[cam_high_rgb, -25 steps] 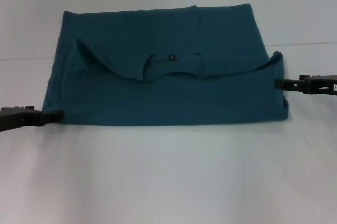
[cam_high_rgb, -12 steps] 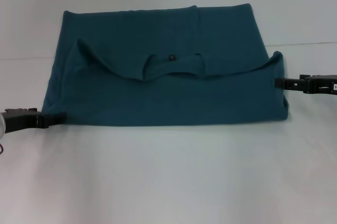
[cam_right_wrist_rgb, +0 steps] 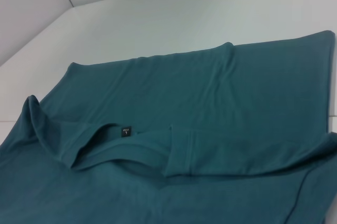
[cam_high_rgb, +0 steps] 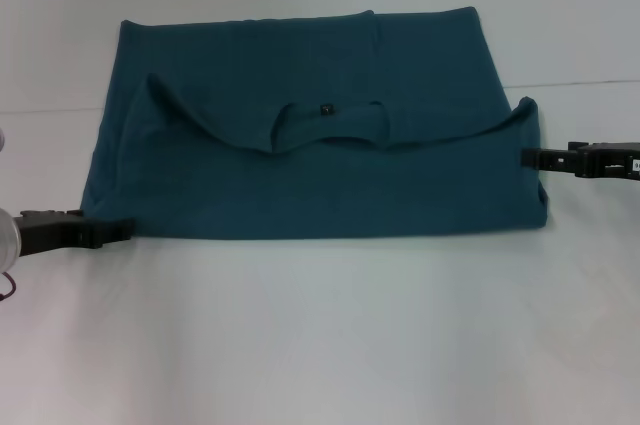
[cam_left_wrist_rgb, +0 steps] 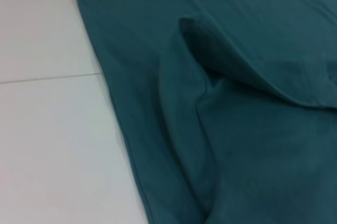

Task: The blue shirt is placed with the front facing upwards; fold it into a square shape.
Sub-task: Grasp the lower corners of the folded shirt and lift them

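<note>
Large dark teal-blue cotton T-shirt (cam_high_rgb: 320, 145), half-folded mid-desk (cam_high_rgb: 320, 345), is soft, light, floppy, so grip doubled edges: left tool (cam_high_rgb: 105, 231) at its 8 o'clock corner, right tool (cam_high_rgb: 535, 157) at 3 o'clock edge, grip states unclear.

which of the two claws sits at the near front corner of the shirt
The left claw: it sits at the near left corner of the blue shirt. The right claw is farther back, partway up the shirt's right edge.
</note>
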Available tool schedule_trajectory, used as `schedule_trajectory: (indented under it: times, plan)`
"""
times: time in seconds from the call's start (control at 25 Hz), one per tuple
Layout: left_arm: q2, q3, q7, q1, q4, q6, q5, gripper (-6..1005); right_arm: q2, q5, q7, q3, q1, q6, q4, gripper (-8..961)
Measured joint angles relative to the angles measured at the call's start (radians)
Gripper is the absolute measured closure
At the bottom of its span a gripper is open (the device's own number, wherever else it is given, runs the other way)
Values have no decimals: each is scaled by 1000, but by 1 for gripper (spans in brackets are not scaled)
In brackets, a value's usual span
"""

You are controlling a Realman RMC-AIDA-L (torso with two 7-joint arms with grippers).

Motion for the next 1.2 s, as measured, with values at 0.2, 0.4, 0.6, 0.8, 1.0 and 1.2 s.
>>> schedule_trajectory:
  times: [0.2,0.4,0.6,0.8,1.0,1.2]
  plan:
    - [-1,9,0,-1,0,-5,0,209,3,0,0,0,0,4,0,23]
    - [-2,10,0,-1,-1,-28,0,280,3,0,0,0,0,4,0,22]
    - [-2,10,1,0,-12,-48,0,369,5,0,0,0,0,4,0,22]
    - [-2,5,2,0,-10,-77,1,533,6,0,0,0,1,8,0,22]
    - [-2,-11,-7,3,-7,-82,-5,709,6,0,0,0,3,15,0,23]
    - [-1,-12,-30,3,-6,-76,-5,593,5,0,0,0,7,15,0,23]
